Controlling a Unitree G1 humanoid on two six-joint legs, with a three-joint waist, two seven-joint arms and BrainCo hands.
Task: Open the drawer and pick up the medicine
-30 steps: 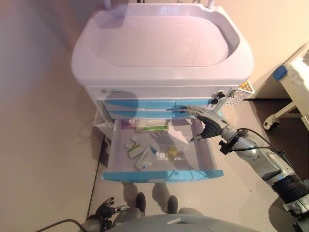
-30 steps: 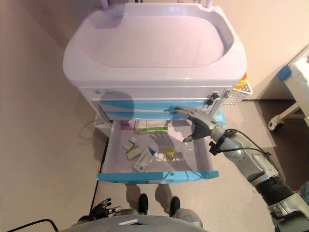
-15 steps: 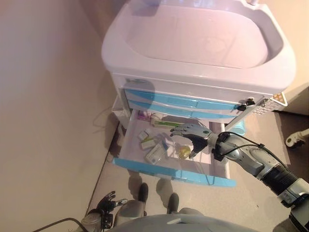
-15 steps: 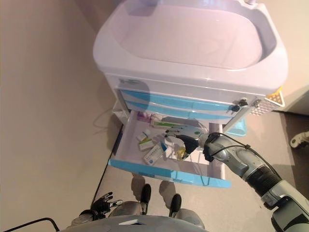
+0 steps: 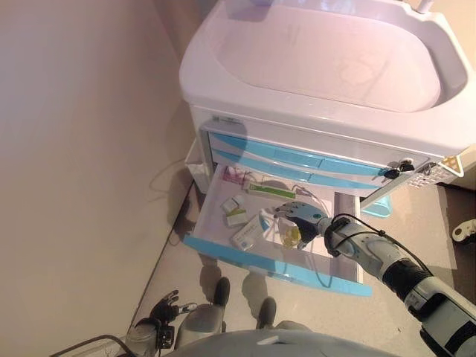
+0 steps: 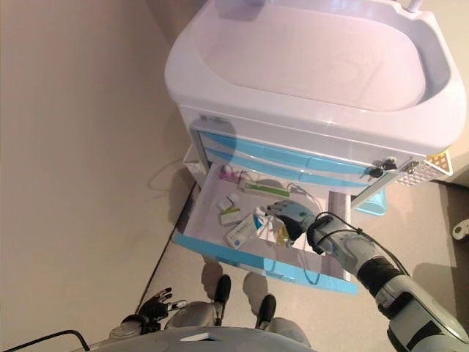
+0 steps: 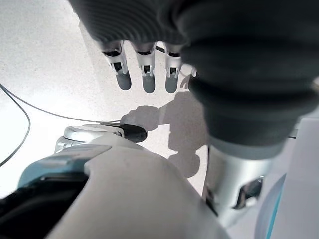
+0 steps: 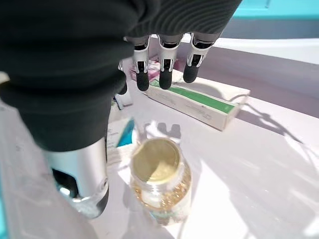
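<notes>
— Beige floor [image 5: 82,186] surrounds the white cart with blue drawers [image 5: 327,111]; its bottom drawer [image 5: 275,260] is open. How to grasp?

— Right robot hand [image 6: 289,215] hovers over the small yellow-capped glass medicine bottle [image 8: 160,180], fingers straight, holding nothing. Lower it, close thumb and fingers around the cap.

— And earlier?

— It was higher, near the drawer fronts. Left robot hand [image 7: 144,69] hangs relaxed.

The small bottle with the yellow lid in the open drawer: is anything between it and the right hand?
Nothing visible. The right hand hangs open directly above the bottle, with its fingers apart from the lid. The green-striped box lies behind the bottle, and the other boxes lie to one side.
</notes>
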